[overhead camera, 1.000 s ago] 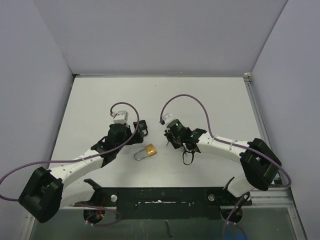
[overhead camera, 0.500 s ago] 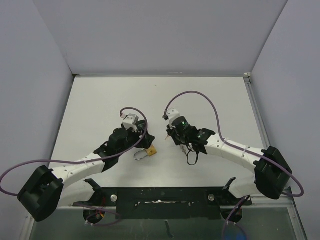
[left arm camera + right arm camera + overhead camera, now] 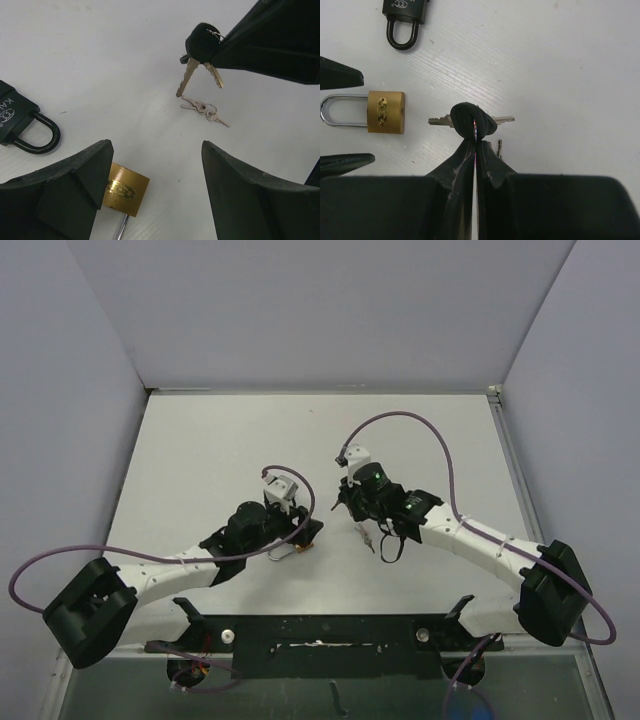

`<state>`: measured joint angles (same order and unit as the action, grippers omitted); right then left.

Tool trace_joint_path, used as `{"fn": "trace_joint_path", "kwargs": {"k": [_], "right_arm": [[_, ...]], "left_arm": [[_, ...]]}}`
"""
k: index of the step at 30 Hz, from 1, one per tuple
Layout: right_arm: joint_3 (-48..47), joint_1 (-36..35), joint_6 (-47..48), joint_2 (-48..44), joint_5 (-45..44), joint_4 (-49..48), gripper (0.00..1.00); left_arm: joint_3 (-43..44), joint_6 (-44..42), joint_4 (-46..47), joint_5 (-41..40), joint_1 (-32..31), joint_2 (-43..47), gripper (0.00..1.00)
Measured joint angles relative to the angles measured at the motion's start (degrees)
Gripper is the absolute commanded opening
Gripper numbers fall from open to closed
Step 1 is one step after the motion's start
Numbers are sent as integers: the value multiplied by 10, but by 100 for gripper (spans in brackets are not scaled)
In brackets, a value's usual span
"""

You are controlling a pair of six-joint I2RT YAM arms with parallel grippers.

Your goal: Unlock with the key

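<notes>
A brass padlock [image 3: 125, 189] with a steel shackle lies flat on the white table. My left gripper [image 3: 157, 150] is open well above it, the lock's body appearing close to the left finger [image 3: 75, 180] in its wrist view, with a wide gap to the right finger. In the right wrist view the same brass padlock [image 3: 385, 112] appears between the left gripper's fingertips [image 3: 345, 162]. My right gripper [image 3: 476, 142] is shut on a black-headed key bunch [image 3: 472, 122], held just right of the lock, one key blade pointing at it. In the top view, the left gripper [image 3: 298, 533] covers the lock and the right gripper [image 3: 362, 523] hangs beside it.
A black padlock [image 3: 20, 122] lies on the table to the left of the brass one, also seen in the right wrist view as the black padlock [image 3: 405, 15]. A small loose key pair [image 3: 205, 107] lies under the held keys. Grey walls enclose the table [image 3: 200, 440].
My left arm has swung right over the brass padlock, its jaws narrowing. My right arm has risen with the keys still gripped.
</notes>
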<state>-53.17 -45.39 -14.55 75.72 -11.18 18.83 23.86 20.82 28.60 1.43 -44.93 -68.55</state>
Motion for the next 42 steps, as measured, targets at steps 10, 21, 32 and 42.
{"fn": "trace_joint_path", "kwargs": {"k": [10, 21, 32, 42], "right_arm": [[-12, 31, -33, 0, 38, 21, 0], [-23, 38, -49, 0, 63, 28, 0], [-12, 77, -76, -17, 104, 11, 0], [31, 163, -148, -81, 167, -48, 0]], "left_arm": [[23, -85, 8, -126, -101, -37, 69], [32, -131, 51, -213, -123, -76, 68], [19, -119, 120, -221, -123, -76, 68], [-32, -94, 213, -207, -116, -79, 68]]}}
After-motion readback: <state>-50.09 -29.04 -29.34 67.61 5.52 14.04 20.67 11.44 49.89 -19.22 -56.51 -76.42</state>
